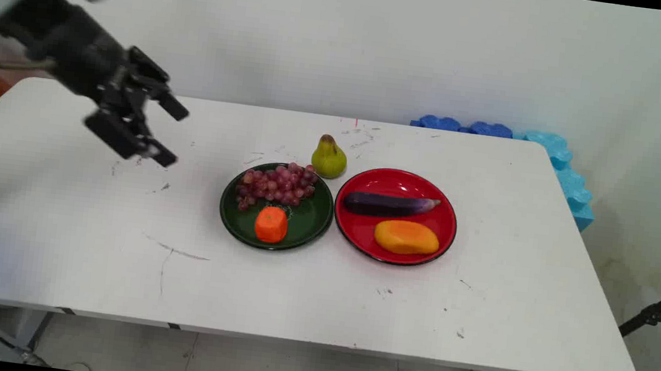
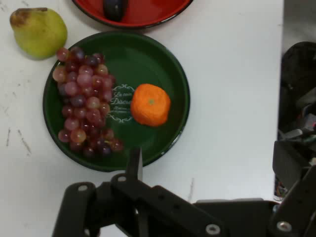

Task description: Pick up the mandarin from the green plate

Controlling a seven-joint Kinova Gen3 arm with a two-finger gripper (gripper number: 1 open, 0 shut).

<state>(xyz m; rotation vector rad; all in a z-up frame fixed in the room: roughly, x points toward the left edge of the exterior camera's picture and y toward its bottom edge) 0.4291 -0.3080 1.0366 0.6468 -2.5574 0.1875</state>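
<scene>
My black gripper [image 1: 169,134] hangs open and empty above the table's left part, tilted toward the plates and well left of them. Nearest to it is a dark green plate [image 1: 312,224] holding a bunch of red grapes [image 1: 276,184] and an orange [image 1: 271,224]. In the hand view the gripper [image 2: 210,160] rises from the bottom edge, just short of the green plate [image 2: 165,61], grapes [image 2: 84,101] and orange [image 2: 150,104]. A yellow-green pear [image 1: 329,157] stands on the table behind the green plate; the pear [image 2: 38,31] shows at top left of the hand view.
A red plate [image 1: 396,182] right of the green one carries a purple eggplant [image 1: 388,204] and a yellow-orange mango [image 1: 407,236]; the red plate's rim [image 2: 148,19] shows in the hand view. Blue foam pieces [image 1: 562,168] lie at the table's back right corner. A black stand leg [image 1: 655,316] is at the right.
</scene>
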